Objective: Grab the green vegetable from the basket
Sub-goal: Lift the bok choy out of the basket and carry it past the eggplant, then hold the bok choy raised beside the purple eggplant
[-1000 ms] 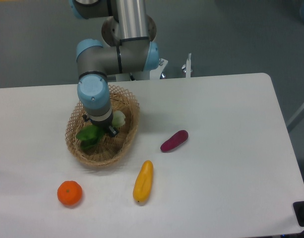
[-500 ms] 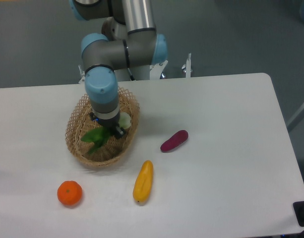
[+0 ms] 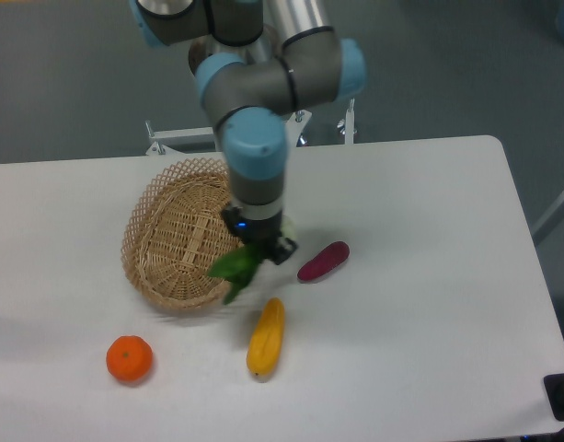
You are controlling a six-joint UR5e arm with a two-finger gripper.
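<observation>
The green vegetable point(image 3: 235, 270) hangs from my gripper point(image 3: 261, 247), its dark leaves drooping over the basket's right rim and its pale stem end just showing behind the wrist. My gripper is shut on it, above the table between the basket and the purple sweet potato. The tan wicker basket point(image 3: 182, 247) sits at the left with nothing showing inside it.
A purple sweet potato point(image 3: 323, 261) lies right of the gripper. A yellow-orange elongated fruit point(image 3: 266, 337) lies just below the hanging leaves. An orange point(image 3: 130, 358) sits near the front left. The table's right edge runs down past point(image 3: 530, 276).
The arm has lifted the green vegetable out of the basket and carried it right, past the basket's right rim. The basket now shows bare weave.
</observation>
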